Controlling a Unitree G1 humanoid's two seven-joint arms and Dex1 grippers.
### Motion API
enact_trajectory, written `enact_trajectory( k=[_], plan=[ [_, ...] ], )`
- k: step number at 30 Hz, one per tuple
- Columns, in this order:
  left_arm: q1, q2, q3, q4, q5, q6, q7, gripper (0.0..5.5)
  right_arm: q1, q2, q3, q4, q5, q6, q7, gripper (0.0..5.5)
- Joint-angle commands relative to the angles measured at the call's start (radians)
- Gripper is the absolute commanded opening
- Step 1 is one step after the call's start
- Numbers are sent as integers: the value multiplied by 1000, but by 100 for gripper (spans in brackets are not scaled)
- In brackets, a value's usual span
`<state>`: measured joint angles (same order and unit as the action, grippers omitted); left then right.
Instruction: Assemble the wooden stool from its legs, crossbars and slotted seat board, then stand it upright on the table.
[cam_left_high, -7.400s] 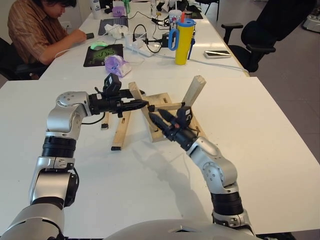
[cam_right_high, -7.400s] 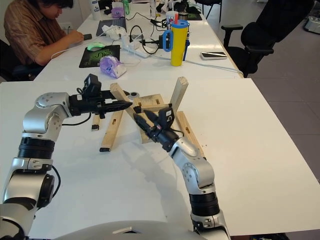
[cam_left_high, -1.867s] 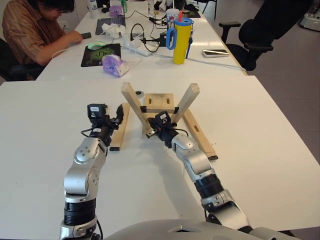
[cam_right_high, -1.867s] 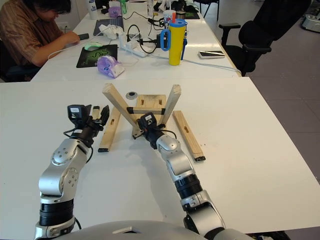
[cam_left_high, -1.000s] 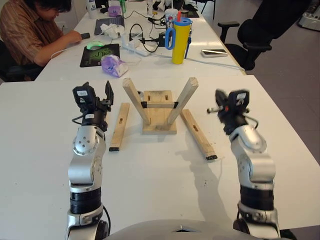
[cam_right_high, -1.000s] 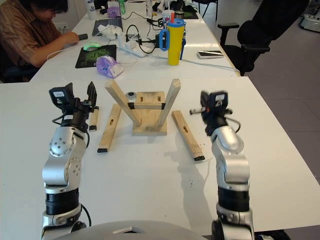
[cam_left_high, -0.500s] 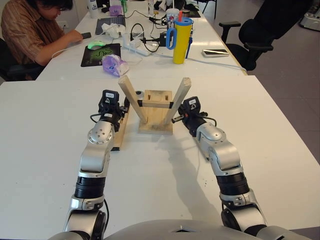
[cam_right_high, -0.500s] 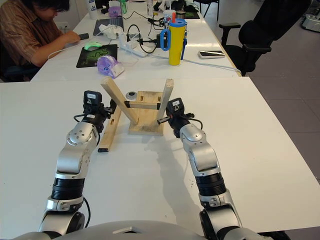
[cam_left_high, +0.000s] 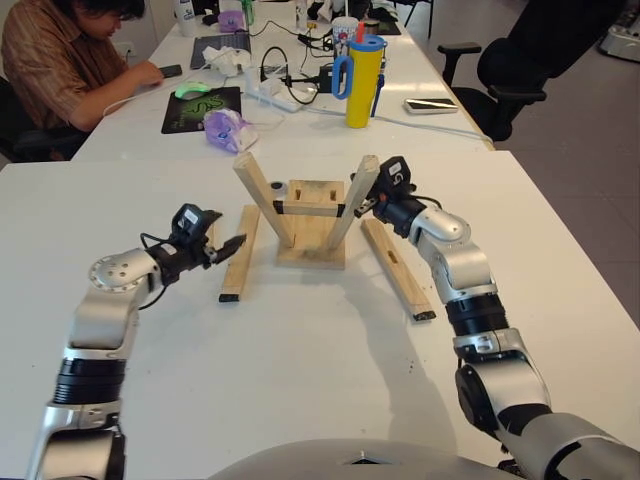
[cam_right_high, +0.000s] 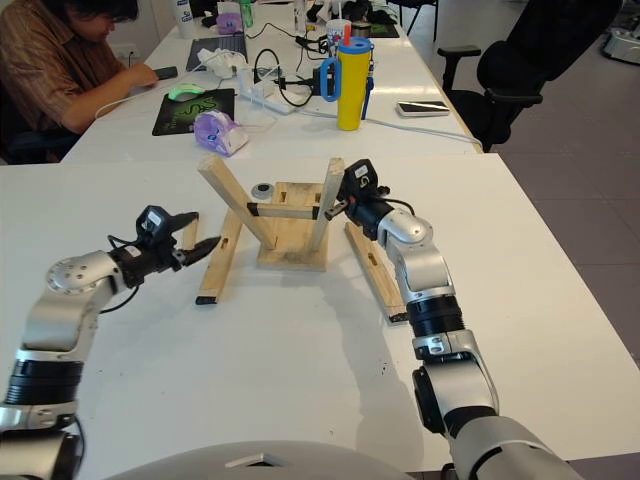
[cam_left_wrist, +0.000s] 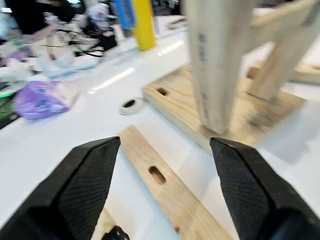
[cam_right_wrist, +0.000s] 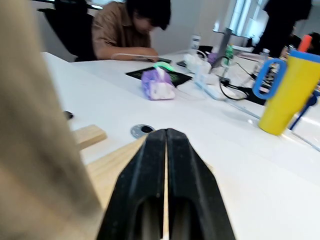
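1. The seat board (cam_left_high: 312, 243) lies flat on the tabletop (cam_left_high: 300, 350). Two legs stand in it and lean apart: the left standing leg (cam_left_high: 265, 200) and the right standing leg (cam_left_high: 350, 203). A crossbar (cam_left_high: 312, 208) joins them above the board.
2. The left loose leg (cam_left_high: 234, 275) lies flat just beside the left edge of the seat board. The right loose leg (cam_left_high: 397, 270) lies just beside its right edge.
3. The left jaws are spread wide and empty, to the left of the seat board. Their fingers (cam_left_wrist: 87, 185) are well above the table, by the left loose leg.
4. The right jaws are pressed together and hold nothing. They are at the top of the right standing leg, above the right side of the seat board; I cannot tell if they touch it.
5. The step in hand seems to be turning the seat board with its standing legs.
6. The standing pair looks only seated in the board, so the right jaws should turn it gently.
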<state>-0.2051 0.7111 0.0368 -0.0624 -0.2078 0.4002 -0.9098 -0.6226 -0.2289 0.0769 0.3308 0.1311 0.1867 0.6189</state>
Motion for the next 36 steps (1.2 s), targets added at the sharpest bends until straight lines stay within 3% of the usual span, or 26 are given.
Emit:
enact_trajectory(
  k=[1,5,10,15,22,28,36],
  plan=[
    [65,194,-76,-105,-77,147,-250,338,15,-28,86,-53,31,-66,207,0],
    [140,180,-140,-247,-162,281,-268,338,50,-16,141,-114,26,-90,258,0],
    [194,115,-241,-353,-163,358,-176,338,72,38,226,-169,3,-87,242,0],
    [208,88,-334,-351,-88,339,-96,338,68,112,289,-181,-20,-78,208,0],
    [174,3,-367,-283,-31,288,14,338,84,164,325,-282,9,23,184,0],
    [159,54,-353,-252,-7,270,3,338,-11,-42,260,8,-167,-83,116,0],
    [147,91,-362,-229,9,282,-15,338,-80,-31,321,323,-289,-220,116,0]
  ],
)
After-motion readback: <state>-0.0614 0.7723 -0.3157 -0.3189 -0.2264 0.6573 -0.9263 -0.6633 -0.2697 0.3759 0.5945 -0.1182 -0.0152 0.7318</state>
